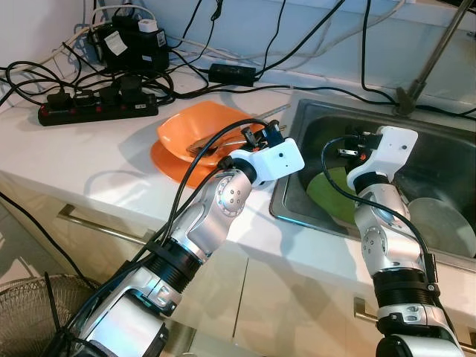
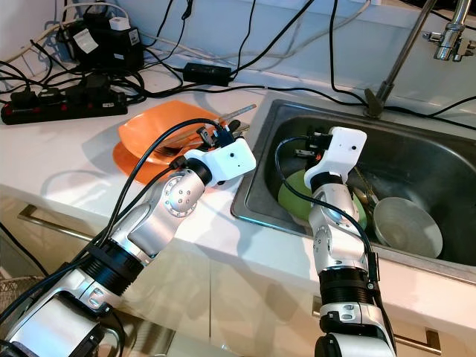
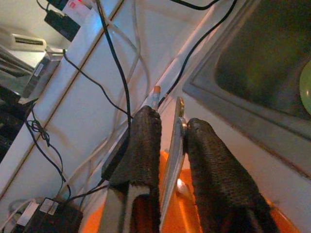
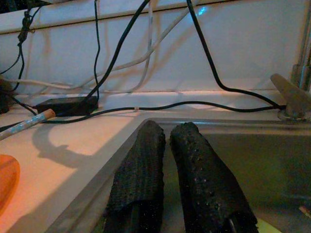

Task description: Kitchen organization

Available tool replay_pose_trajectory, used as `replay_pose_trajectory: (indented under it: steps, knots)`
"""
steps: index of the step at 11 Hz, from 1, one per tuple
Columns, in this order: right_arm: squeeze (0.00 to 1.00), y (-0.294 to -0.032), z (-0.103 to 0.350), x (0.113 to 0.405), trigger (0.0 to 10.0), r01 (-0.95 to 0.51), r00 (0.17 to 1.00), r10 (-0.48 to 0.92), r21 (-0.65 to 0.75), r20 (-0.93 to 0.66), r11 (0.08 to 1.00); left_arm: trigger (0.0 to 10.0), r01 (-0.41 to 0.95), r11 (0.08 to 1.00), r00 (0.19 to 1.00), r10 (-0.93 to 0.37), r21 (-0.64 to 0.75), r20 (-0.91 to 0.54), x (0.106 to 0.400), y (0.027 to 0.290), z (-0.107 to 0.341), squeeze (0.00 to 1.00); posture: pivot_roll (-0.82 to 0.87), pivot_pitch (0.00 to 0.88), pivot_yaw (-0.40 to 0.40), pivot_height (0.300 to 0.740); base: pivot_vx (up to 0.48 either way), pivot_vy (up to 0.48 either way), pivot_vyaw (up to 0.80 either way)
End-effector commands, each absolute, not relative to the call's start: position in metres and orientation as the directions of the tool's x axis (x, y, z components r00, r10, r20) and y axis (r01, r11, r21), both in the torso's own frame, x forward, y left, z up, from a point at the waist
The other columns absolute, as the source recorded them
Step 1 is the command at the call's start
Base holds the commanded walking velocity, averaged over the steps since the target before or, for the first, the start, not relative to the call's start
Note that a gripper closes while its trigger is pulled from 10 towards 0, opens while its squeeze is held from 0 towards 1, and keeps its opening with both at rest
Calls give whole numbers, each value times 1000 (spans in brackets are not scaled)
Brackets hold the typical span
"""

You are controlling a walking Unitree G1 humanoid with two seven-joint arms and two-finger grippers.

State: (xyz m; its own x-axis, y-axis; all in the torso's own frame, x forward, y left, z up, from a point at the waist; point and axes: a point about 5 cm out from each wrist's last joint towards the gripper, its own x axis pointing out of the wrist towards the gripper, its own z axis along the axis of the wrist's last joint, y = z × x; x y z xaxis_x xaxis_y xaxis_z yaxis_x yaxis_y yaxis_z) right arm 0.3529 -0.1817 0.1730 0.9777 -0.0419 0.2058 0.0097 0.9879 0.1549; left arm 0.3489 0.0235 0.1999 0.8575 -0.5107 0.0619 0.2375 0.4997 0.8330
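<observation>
Over the orange plates point(image 1: 195, 128) beside the sink point(image 2: 416, 160), the left claw point(image 3: 170, 141) pinches a metal utensil point(image 3: 173, 145); the right claw point(image 4: 167, 133), narrow and empty, hangs over the sink.

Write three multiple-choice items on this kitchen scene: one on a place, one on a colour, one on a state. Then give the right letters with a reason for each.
1. Where does the green plate lie?
A. on the counter beside the power strip
B. in the sink
C. on the floor

2. What colour are the stacked dishes on the counter?
A. orange
B. blue
C. white

3. What is the left end effector doing?
A. hanging wide open over the sink
B. gripping a black cable
C. closed on a metal utensil over the orange dishes

Answers:
1 B, the green plate sits inside the steel basin below the right end effector.
2 A, both dishes are orange.
3 C, the left wrist view shows the metal handle clamped between the two fingers.
</observation>
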Motion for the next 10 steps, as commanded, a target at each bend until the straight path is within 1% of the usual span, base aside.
replay_pose_trajectory:
  steps: [1,4,5,6,7,8,9,10]
  knots:
    - [0,-183,179,353,10000,12,972,-48,155,232,988,0,222,506,857,-509,834,81,351,22,206,0,188,28,-31,740,0,0,0]
    - [0,-183,178,353,10000,15,973,-51,156,226,988,0,216,507,863,-498,834,80,351,23,207,0,190,28,-31,740,0,0,0]
    - [0,-183,178,353,10000,16,973,-51,155,227,988,0,225,534,863,-498,815,88,351,23,211,0,190,28,-30,740,0,0,0]
    - [0,-184,178,353,10000,17,973,-52,154,226,988,0,251,585,858,-504,771,103,349,22,217,0,191,27,-31,740,0,0,0]
    - [0,-184,178,353,10000,17,973,-52,154,226,988,6314,263,615,855,-506,743,116,348,22,222,0,194,27,-32,740,0,0,0]
    - [0,-184,178,353,10000,17,973,-52,155,225,988,10000,267,648,855,-501,713,135,347,22,229,0,195,27,-33,740,0,0,0]
    - [0,-183,179,354,10000,15,973,-50,155,225,988,10000,292,707,854,-496,644,157,345,22,239,0,195,26,-34,740,0,0,0]
    - [0,-183,179,354,10000,13,973,-48,154,225,988,10000,314,741,853,-495,593,167,344,22,245,0,197,27,-36,740,0,0,0]
